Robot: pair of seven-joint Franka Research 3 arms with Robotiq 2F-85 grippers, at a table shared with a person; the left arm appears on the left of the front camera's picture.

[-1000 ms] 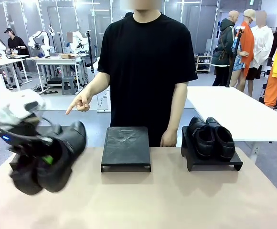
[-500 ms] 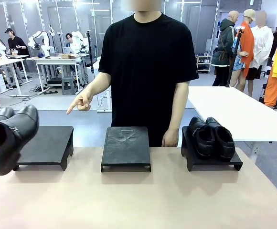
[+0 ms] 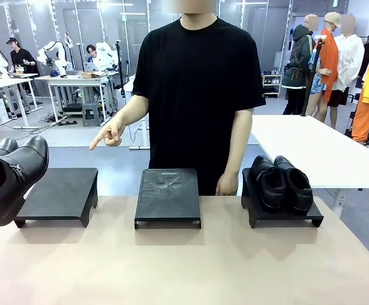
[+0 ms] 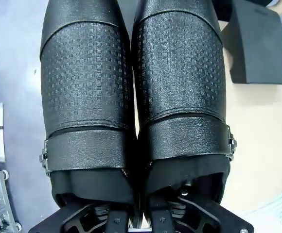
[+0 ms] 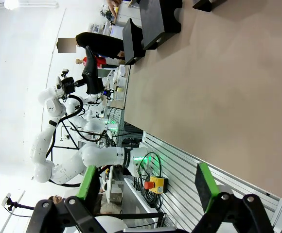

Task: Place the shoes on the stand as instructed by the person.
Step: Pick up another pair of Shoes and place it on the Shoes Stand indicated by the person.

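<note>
One pair of glossy black shoes (image 3: 11,178) hangs in the air at the far left, toes up and to the right, just left of the bare left stand (image 3: 60,190). In the left wrist view the same pair of shoes (image 4: 133,92) lies side by side, and my left gripper (image 4: 140,216) is shut on their inner heel walls. A second pair of shoes (image 3: 281,183) rests on the right stand (image 3: 285,219). The person (image 3: 197,89) stands behind the table, one hand (image 3: 108,135) pointing down towards the left stand. My right gripper (image 5: 146,189) is open and holds nothing.
The middle stand (image 3: 167,190) is bare. Tan table (image 3: 191,267) lies in front of all three stands. The person's other hand (image 3: 224,185) hangs between the middle and right stands. A white table (image 3: 312,146) stands behind at the right.
My left arm has carried the shoes leftward and up, from in front of the left stand to the picture's left edge. The person's pointing hand has stayed in place.
</note>
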